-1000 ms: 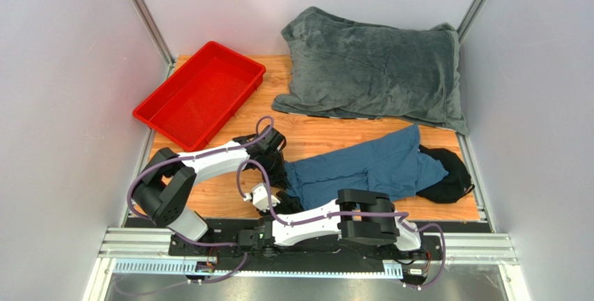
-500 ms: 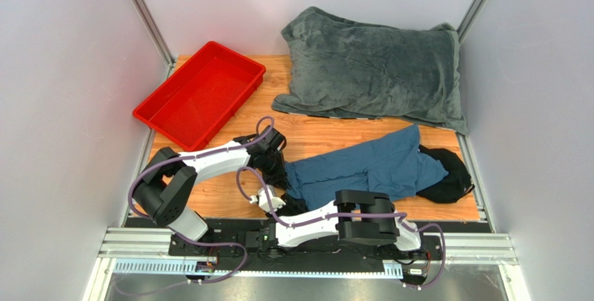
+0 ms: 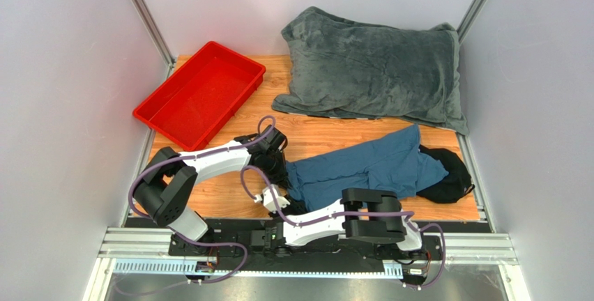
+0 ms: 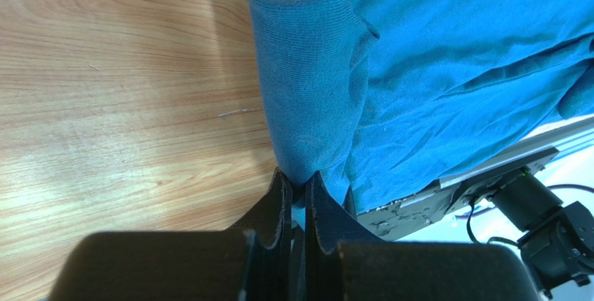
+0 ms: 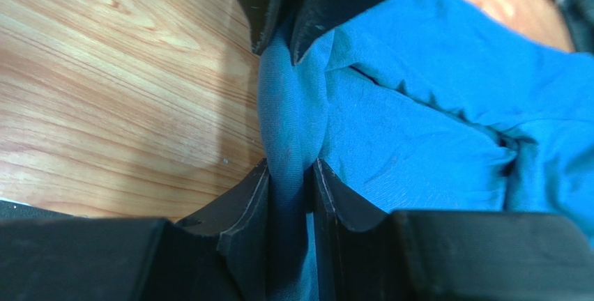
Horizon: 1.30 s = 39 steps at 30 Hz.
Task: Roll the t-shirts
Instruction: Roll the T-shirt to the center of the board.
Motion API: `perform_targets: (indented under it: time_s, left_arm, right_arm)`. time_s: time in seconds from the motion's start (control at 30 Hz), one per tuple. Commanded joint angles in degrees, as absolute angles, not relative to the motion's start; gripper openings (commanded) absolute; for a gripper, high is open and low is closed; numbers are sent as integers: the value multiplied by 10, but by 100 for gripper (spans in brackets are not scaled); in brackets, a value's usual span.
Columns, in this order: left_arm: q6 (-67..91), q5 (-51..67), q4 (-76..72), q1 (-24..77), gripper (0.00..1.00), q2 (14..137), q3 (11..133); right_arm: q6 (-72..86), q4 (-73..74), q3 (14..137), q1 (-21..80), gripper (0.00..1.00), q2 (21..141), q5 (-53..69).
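Note:
The teal-blue t-shirt (image 3: 362, 167) lies crumpled on the wooden table, right of centre. Its left edge is bunched into a thick fold (image 4: 310, 99). My left gripper (image 3: 277, 174) is shut on the far end of that fold; in the left wrist view (image 4: 298, 184) the jaws pinch the cloth. My right gripper (image 3: 284, 202) is closing on the near end of the same fold (image 5: 289, 130), with cloth between its jaws (image 5: 289, 175). The left gripper's fingers (image 5: 268, 8) show at the top of the right wrist view, holding the same fold.
A red tray (image 3: 200, 94) stands at the back left. A large grey plush blanket (image 3: 373, 70) lies at the back. A black cap (image 3: 450, 173) sits at the shirt's right end by the table's right edge. Bare wood (image 3: 223, 193) lies left of the shirt.
My right gripper has shifted slightly right and down at the shirt's left edge. The left gripper has barely moved. The shirt lies much as before.

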State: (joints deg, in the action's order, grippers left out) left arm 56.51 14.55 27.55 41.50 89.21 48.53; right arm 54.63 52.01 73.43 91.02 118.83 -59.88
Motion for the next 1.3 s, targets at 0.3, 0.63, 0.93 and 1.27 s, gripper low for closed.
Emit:
perform_targets:
  time_s: [0.3, 0.63, 0.93, 1.27]
  left_arm:
    - [499, 150, 287, 396, 36, 871, 550]
    - [465, 182, 264, 352, 42, 829, 545]
    - [470, 250, 174, 352, 25, 834, 490]
    - [457, 239, 151, 352, 19, 806, 445]
  right_arm:
    - [495, 164, 509, 847, 25, 978, -382]
    - [559, -55, 338, 746, 24, 865, -186]
    - [648, -192, 236, 668, 23, 838, -56]
    - [700, -262, 191, 647, 20, 861, -26]
